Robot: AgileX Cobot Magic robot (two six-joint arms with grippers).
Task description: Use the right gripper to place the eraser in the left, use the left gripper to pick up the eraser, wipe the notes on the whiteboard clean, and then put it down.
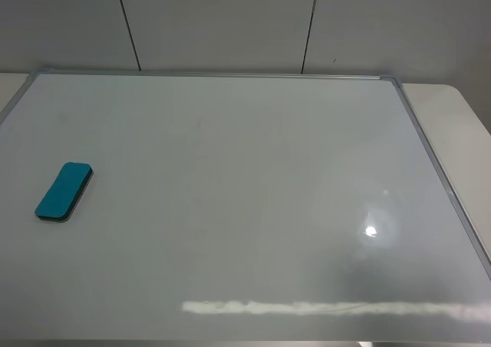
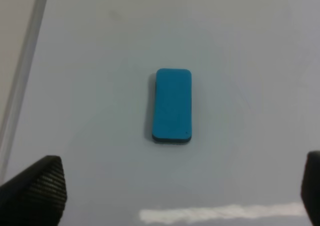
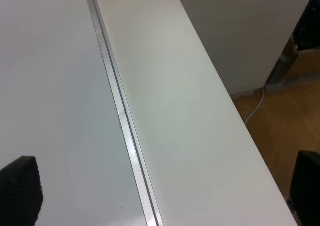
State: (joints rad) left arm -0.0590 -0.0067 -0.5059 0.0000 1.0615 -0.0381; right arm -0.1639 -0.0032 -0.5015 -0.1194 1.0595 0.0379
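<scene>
Exterior high view: the eraser [image 1: 64,192] lies flat on the whiteboard [image 1: 253,193], near the board's left edge and well apart from its right edge. No red notes are visible on the board from here; a very faint mark could be lost in the glare, so I hedge on that. Neither of my arms enters this view.

Left wrist view: my left gripper [image 2: 182,186] stands open, empty, its 2 fingertips spread wide apart. The eraser [image 2: 172,106] lies ahead of it on the centre line, clear of both fingers. Its long axis runs along my line of approach, so the short width lies across the jaws. That suits a straight-in grasp.

Right wrist view: my right gripper [image 3: 170,186] is also open and empty, above the board's frame [image 3: 125,136] and the table [image 3: 185,116]. No eraser shows there.

Judgement: my left arm is far nearer. Wiping looks done, eraser put down.
</scene>
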